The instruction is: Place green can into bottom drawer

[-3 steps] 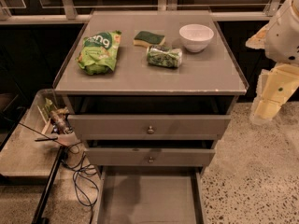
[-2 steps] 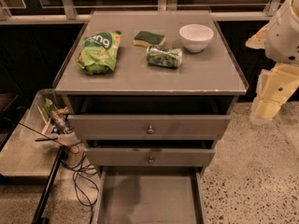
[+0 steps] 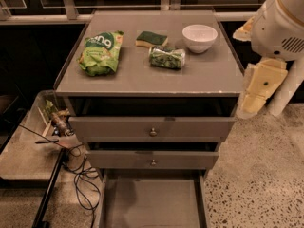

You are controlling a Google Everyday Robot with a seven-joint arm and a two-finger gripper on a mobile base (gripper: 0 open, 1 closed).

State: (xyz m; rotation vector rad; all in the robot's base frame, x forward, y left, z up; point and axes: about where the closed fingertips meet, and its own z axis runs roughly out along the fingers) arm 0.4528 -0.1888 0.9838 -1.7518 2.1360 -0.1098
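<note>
The green can lies on its side on the grey cabinet top, between a sponge and a white bowl. The bottom drawer is pulled out at the foot of the cabinet, and its grey floor is bare. My arm hangs to the right of the cabinet, with white and cream links showing. The gripper itself is in view, open beside the cabinet top's right edge.
A bright-green snack bag, a green-topped yellow sponge and a white bowl are on the top. Two upper drawers with knobs stand slightly open. A low shelf with clutter and cables is at the left.
</note>
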